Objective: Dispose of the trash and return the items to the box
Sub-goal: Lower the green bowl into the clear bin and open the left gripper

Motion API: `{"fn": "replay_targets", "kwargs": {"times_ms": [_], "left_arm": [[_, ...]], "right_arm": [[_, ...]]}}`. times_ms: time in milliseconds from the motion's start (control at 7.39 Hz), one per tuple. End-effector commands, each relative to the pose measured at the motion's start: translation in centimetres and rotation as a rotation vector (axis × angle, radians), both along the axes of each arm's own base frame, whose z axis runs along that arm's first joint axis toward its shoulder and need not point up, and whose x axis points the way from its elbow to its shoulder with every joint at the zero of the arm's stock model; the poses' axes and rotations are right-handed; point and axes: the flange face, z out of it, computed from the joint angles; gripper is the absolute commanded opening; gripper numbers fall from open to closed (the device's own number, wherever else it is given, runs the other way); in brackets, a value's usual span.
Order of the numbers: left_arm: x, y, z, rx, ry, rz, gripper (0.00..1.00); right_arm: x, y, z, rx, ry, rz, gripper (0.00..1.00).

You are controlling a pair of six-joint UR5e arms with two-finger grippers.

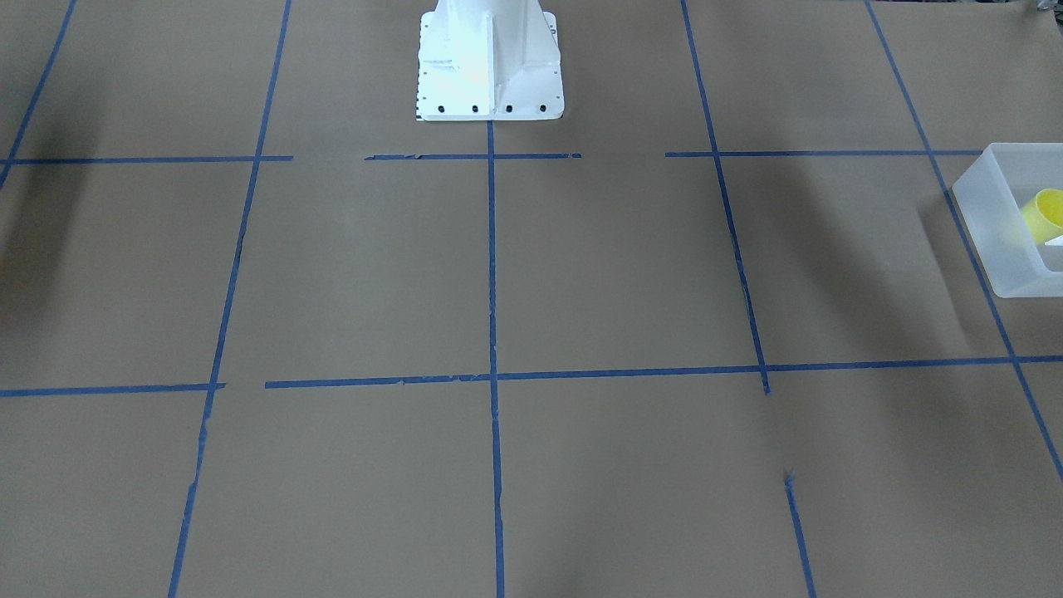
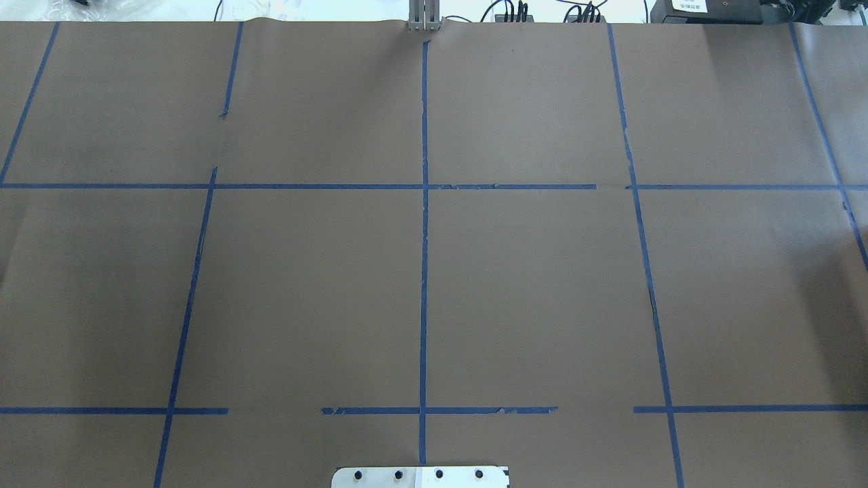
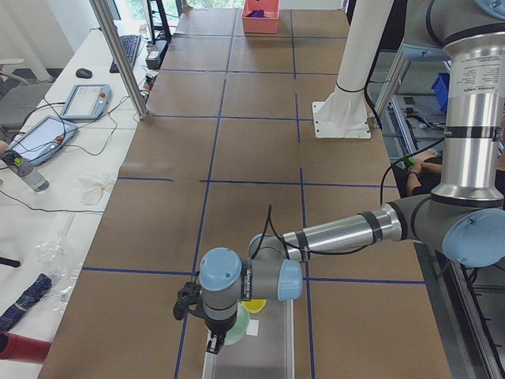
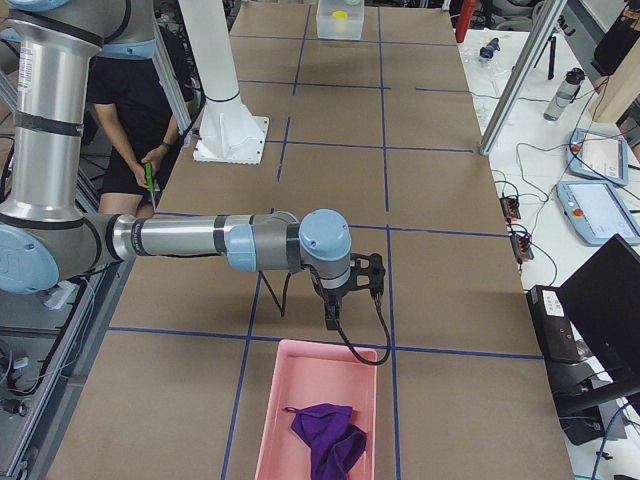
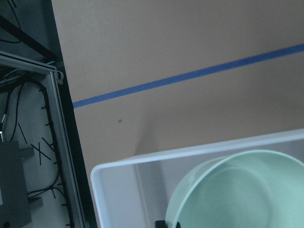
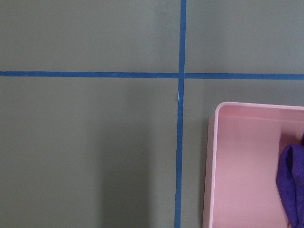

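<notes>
From across the table (image 1: pixel 581 274), the box (image 1: pixel 1009 278) sits at the table's left-end edge with the yellow cup (image 1: pixel 1045 212) lying tilted inside it. The white robot base (image 1: pixel 490 66) stands at the robot-side edge, and blue tape (image 1: pixel 492 332) grids the brown surface.

The overhead view shows only taped table and the base plate.

From the left end, the left pincer (image 3: pixel 212 343) hangs over the box, just beside a pale green bowl (image 3: pixel 239 322). The cup lies past the bowl. The pincer is pinching the bowl.

From the right end, the right pincer (image 4: pixel 332 318) hovers high by the far rim of a pink bin (image 4: pixel 300 400) holding a purple cloth (image 4: pixel 325 435). Its state cannot be told.

The left wrist view shows the bowl held above a corner of the box, near the table's edge.

The right wrist view shows the pink bin's corner and the cloth.
</notes>
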Motion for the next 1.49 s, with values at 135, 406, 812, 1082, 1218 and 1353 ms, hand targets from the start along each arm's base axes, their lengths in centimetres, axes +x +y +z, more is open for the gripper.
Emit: {"fn": "replay_targets", "kwargs": {"times_ms": [135,406,812,1082,1218,1353], "left_arm": [[-0.2,3.0,3.2,0.004,-0.056,-0.007,0.87],[-0.3,1.6,2.1,0.02,-0.053,-0.01,1.0],[0.2,-0.3,-2.1,0.104,0.024,-0.007,1.0],[0.5,-2.2,-7.6,0.105,0.111,-0.158,1.0],[1.0,-2.4,-9.7,0.086,0.178,-0.176,1.0],[1.3,-2.6,-12.6,0.063,0.214,-0.174,1.0]], "right_arm": [[0.0,-0.2,-0.4,0.009,-0.001,0.0,1.0],[0.0,-0.4,-0.6,0.013,-0.001,0.001,1.0],[0.0,-0.5,-0.9,0.022,-0.001,0.0,1.0],[-0.1,-0.5,-1.5,0.032,-0.017,-0.002,1.0],[-0.1,-0.4,-1.5,0.032,-0.017,-0.002,1.0],[-0.1,-0.4,-1.8,0.037,-0.015,-0.001,1.0]]}}
